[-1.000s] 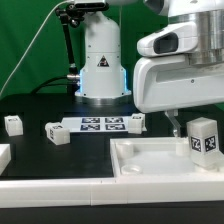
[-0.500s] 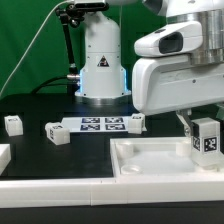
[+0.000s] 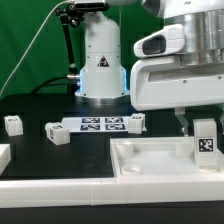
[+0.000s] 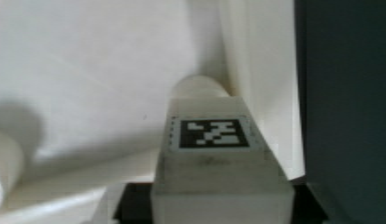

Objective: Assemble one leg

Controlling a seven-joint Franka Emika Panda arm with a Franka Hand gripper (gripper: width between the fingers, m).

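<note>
My gripper (image 3: 204,127) is shut on a leg (image 3: 205,144), a small white post with a black-and-white tag facing the camera. It holds the leg upright over the near right corner of the large white tabletop (image 3: 150,160), which lies flat with its raised rim up. In the wrist view the leg (image 4: 211,150) points down at the tabletop's inner corner (image 4: 101,90), with a dark finger (image 4: 140,200) on either side of it. I cannot tell whether the leg's lower end touches the tabletop.
Three more white legs lie on the black table: one (image 3: 13,124) at the exterior view's left, one (image 3: 57,133) beside it, and one (image 3: 136,121) next to the marker board (image 3: 98,125). The robot base (image 3: 100,60) stands behind. A white part (image 3: 3,155) shows at the left edge.
My gripper has closed on the leg, and the leg has turned so that one tag faces the camera. Nothing else has moved.
</note>
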